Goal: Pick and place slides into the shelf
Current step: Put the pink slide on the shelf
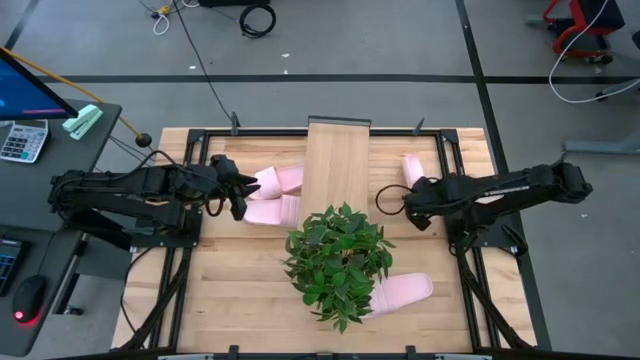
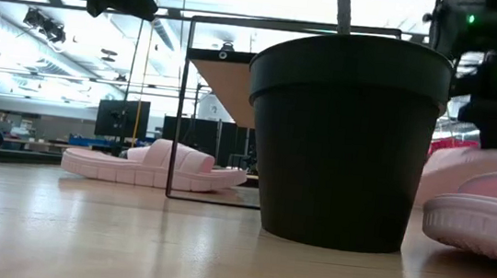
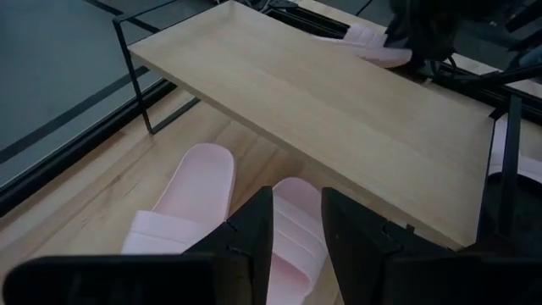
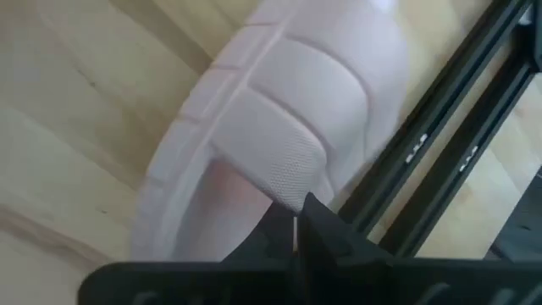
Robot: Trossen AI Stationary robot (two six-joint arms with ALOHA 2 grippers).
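The shelf (image 1: 338, 160) stands at the table's far middle. Two pale pink slides (image 1: 276, 180) (image 1: 270, 211) lie on the table at its left side. My left gripper (image 1: 240, 190) hovers open above them; in its wrist view the fingers stand over the nearer slide (image 3: 292, 222), clear of it. A third slide (image 1: 412, 168) is right of the shelf, and my right gripper (image 1: 410, 198) is shut on it. A fourth slide (image 1: 405, 292) lies near the plant pot. My right gripper (image 4: 298, 224) pinches the edge of the slide's broad strap (image 4: 292, 191) between its two fingertips, only at their free ends. The fingers come from above, slanting down. The slide's sole (image 4: 182, 182) is off the table top.
A potted green plant (image 1: 338, 258) stands in the near middle, between the arms. Black metal rails (image 1: 455, 200) run along the table's left and right sides. A desk with a calculator (image 1: 22, 140) stands off the table's left.
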